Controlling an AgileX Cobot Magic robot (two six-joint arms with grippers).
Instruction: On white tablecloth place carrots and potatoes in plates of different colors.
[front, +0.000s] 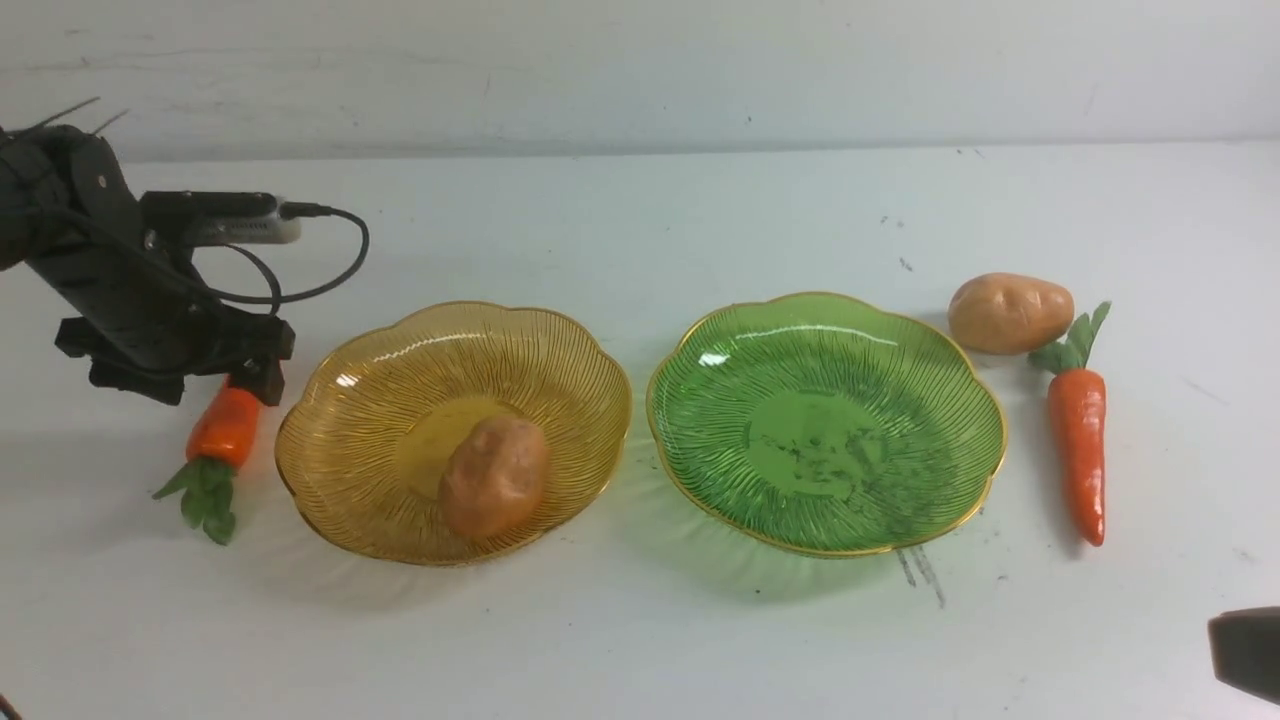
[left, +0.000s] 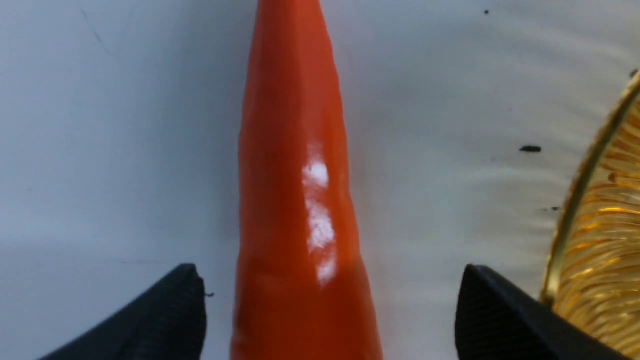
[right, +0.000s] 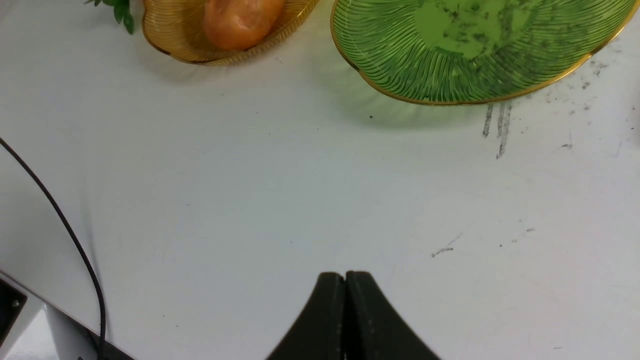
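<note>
Fingers (left: 160, 320) of the left gripper (left: 330, 272) stood wide astride the left carrot (front: 225, 425), clear of it, on the white tablecloth (front: 640, 640) beside the amber plate (front: 330, 480) (potato (front: 495, 490) in it), so the pick-up seemed in hand, next needing a squeeze and carry to the green plate (front: 700, 440).

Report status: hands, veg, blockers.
Left hand open, straddling left carrot on cloth. Right hand shut, idle. Left potato in amber plate; green plate empty; right potato, right carrot on cloth. Nothing in the way.
</note>
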